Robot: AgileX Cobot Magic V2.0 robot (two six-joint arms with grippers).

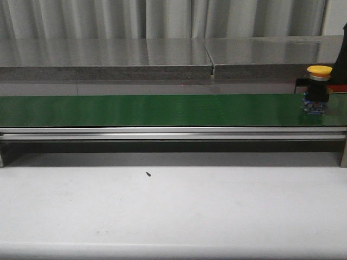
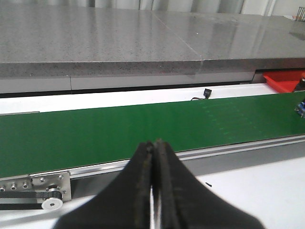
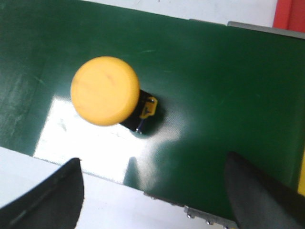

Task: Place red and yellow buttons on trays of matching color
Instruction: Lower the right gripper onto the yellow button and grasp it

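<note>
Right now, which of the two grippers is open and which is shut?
The right gripper is open, its fingers spread wide above the yellow button on the belt. The left gripper is shut, fingers pressed together, holding nothing.

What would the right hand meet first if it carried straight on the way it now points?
Probably the yellow button standing on the green belt, which lies between the open right hand's fingers; depth is unclear.

A white tabletop (image 1: 173, 211) is seen in the foreground, with a small dark speck (image 1: 148, 174) on it. Across it a green conveyor belt (image 1: 152, 110) is carried on an aluminium rail (image 1: 162, 134). Behind the belt a grey speckled stone counter (image 1: 108, 59) is set, divided by a seam. Pale curtains (image 1: 162, 19) are hung at the back.
</note>
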